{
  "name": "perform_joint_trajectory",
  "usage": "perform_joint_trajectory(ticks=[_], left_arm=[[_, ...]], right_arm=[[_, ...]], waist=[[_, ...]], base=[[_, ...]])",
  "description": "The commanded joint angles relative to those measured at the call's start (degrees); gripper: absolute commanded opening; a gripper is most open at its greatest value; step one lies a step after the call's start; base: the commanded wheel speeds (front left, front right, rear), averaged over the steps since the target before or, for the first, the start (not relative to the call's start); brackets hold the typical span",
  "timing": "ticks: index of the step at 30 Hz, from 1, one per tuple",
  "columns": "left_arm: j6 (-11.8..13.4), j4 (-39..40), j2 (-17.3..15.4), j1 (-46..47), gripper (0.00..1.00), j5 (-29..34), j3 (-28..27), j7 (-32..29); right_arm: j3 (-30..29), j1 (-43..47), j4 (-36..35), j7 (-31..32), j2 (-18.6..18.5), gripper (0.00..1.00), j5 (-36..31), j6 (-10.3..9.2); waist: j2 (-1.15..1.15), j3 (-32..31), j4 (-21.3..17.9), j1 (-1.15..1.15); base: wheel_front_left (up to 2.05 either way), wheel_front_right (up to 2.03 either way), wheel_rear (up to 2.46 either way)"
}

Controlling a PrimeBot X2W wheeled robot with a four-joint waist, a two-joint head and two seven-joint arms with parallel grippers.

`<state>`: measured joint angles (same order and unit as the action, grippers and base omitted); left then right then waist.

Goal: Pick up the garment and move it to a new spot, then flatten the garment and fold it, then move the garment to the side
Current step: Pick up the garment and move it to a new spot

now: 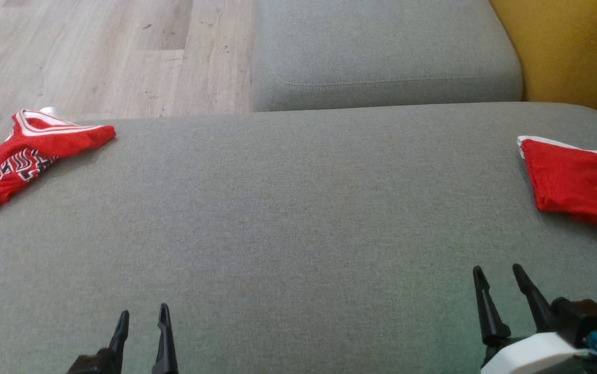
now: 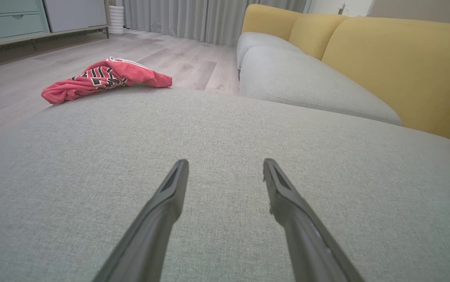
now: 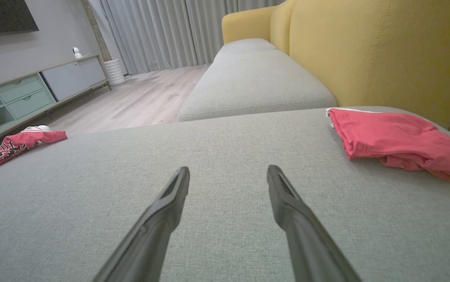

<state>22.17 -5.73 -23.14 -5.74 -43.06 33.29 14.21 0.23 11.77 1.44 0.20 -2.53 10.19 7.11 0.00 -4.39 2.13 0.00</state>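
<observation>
A crumpled red garment point(image 1: 34, 156) with white trim and a black-and-white print lies at the far left edge of the grey cushion point(image 1: 288, 218). The same garment point(image 2: 103, 78) shows ahead and left in the left wrist view, and the garment point(image 3: 13, 145) sits far left in the right wrist view. A second, folded red garment point(image 1: 579, 182) rests at the right edge; that folded garment point(image 3: 393, 137) is ahead and right of my right gripper. My left gripper point(image 1: 143, 311) and right gripper point(image 1: 498, 270) hover low near the front, both open and empty.
A second grey seat cushion point(image 1: 381, 52) adjoins at the back, with a yellow backrest point(image 1: 573, 52) to the right. Wooden floor point(image 1: 96, 52) lies beyond the cushion's left edge. A low cabinet point(image 3: 33, 90) and curtains point(image 3: 162, 35) stand across the room.
</observation>
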Motion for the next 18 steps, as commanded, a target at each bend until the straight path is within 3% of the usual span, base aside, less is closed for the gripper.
perform_joint_trajectory(ticks=[1,18], left_arm=[[-0.2,1.3,-0.7,1.9,1.0,-0.4,-2.5,0.7],[-0.7,0.7,-0.6,3.2,1.0,-0.3,-1.8,0.3]], right_arm=[[1.9,-1.7,-2.5,0.2,-0.4,1.0,0.4,0.37],[2.1,-1.6,-3.0,1.0,-0.3,1.0,0.0,0.37]], waist=[[0.0,0.1,-0.3,0.0],[0.0,0.8,0.1,0.0]], base=[[0.0,0.0,0.0],[0.0,0.0,0.0]])
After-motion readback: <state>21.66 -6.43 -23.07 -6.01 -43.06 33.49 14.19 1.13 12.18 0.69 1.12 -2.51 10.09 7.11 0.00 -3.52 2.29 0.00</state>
